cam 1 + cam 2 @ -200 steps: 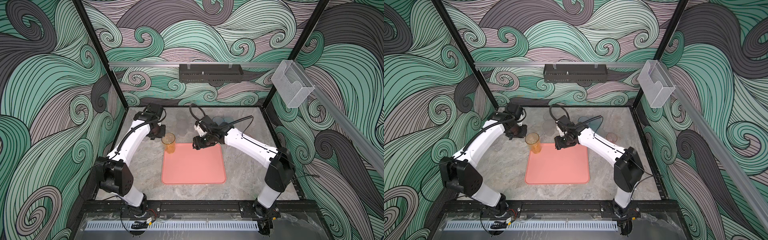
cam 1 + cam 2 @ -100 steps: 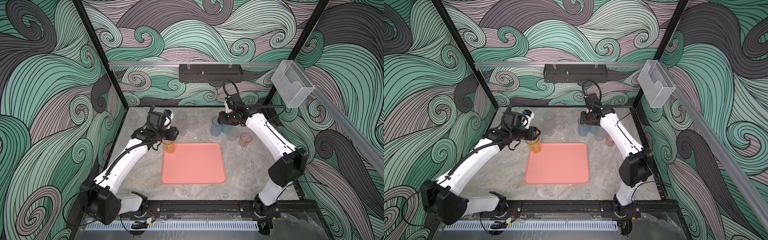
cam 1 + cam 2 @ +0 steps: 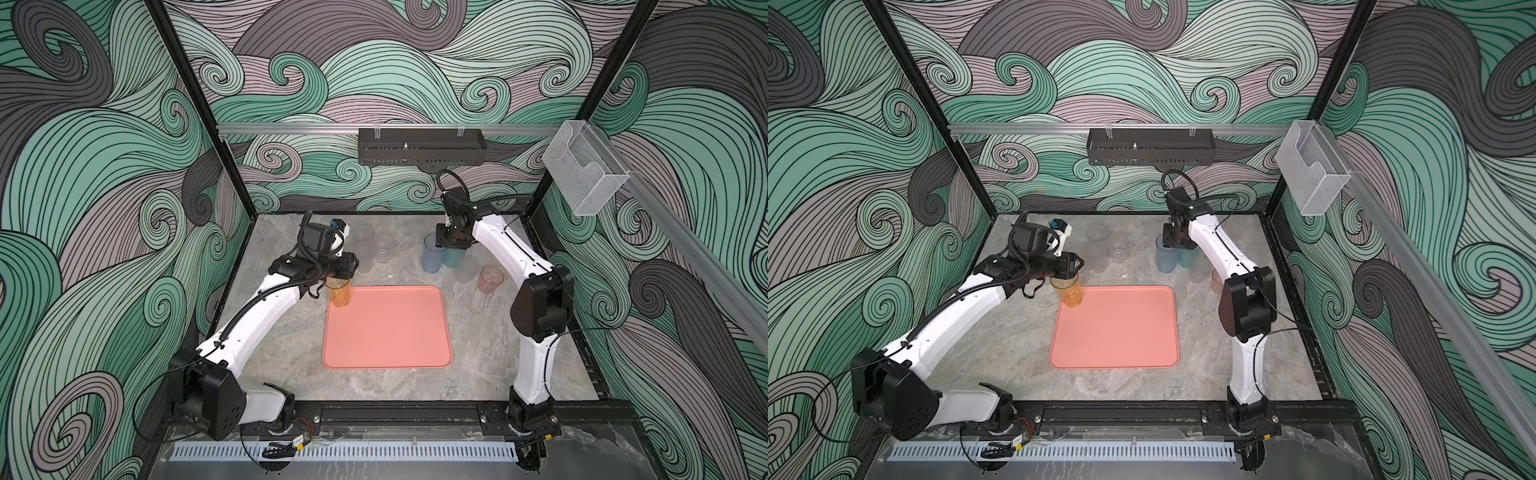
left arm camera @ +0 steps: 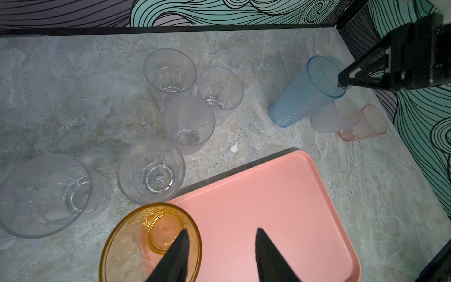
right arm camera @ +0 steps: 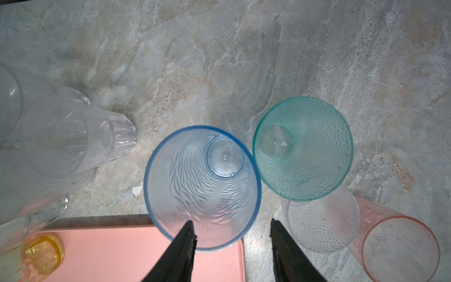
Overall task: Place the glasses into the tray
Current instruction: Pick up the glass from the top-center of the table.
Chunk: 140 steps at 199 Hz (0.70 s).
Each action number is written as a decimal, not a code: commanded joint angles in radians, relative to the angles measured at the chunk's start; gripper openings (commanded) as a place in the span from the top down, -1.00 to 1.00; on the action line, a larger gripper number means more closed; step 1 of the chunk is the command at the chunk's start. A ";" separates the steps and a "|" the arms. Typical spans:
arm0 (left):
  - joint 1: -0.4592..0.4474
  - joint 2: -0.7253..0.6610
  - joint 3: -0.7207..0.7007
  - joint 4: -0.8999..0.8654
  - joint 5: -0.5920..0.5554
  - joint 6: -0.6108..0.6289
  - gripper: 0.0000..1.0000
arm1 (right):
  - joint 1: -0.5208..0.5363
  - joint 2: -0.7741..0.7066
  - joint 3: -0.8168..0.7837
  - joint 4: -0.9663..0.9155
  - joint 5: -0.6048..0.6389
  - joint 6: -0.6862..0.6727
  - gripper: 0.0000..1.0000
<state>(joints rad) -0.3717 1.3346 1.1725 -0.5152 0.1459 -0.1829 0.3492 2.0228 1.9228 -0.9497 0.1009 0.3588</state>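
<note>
The salmon-pink tray (image 3: 386,332) (image 3: 1117,332) lies mid-table. A tall amber glass (image 3: 340,293) (image 4: 151,241) stands upright on its far left corner. My left gripper (image 4: 220,232) (image 3: 347,270) hangs open over it, one finger inside the rim and the other wide of it above the tray (image 4: 280,207). At the back right my right gripper (image 5: 231,221) (image 3: 446,243) is open astride the near rim of the tall blue glass (image 5: 202,188) (image 3: 431,257), not touching it. A teal glass (image 5: 302,149), a clear dimpled one (image 5: 322,219) and a short reddish one (image 5: 400,249) crowd beside it.
Several short clear glasses (image 4: 189,122) stand in a cluster behind the tray's left side, the nearest (image 4: 150,171) close to the amber one. A white scrap (image 4: 233,148) lies on the stone top. A black basket (image 3: 419,146) and a clear box (image 3: 582,174) hang on the walls.
My right arm has swung from the tray's far edge to the back right, over the blue glass, its jaws narrowing. My left jaws have opened; the amber glass has stayed at the tray corner.
</note>
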 commanded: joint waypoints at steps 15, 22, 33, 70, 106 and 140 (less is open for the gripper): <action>-0.002 0.015 -0.007 0.020 -0.027 0.023 0.07 | -0.004 0.034 0.041 -0.024 0.048 -0.020 0.08; -0.001 0.017 -0.010 0.023 -0.028 0.022 0.07 | -0.004 0.040 0.046 -0.024 0.051 -0.022 0.09; -0.002 0.019 -0.012 0.023 -0.029 0.022 0.07 | -0.004 0.049 0.054 -0.026 0.053 -0.027 0.12; -0.002 0.025 -0.013 0.025 -0.043 0.022 0.07 | -0.003 0.074 0.065 -0.024 0.047 -0.026 0.22; -0.002 0.024 -0.016 0.028 -0.047 0.014 0.07 | 0.001 0.080 0.060 -0.024 0.046 -0.024 0.37; -0.001 0.022 -0.014 0.038 -0.053 0.005 0.08 | 0.007 0.081 0.055 -0.024 0.051 -0.026 0.52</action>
<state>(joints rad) -0.3717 1.3552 1.1587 -0.4965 0.1120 -0.1719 0.3504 2.0892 1.9633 -0.9562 0.1333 0.3355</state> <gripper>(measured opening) 0.464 0.254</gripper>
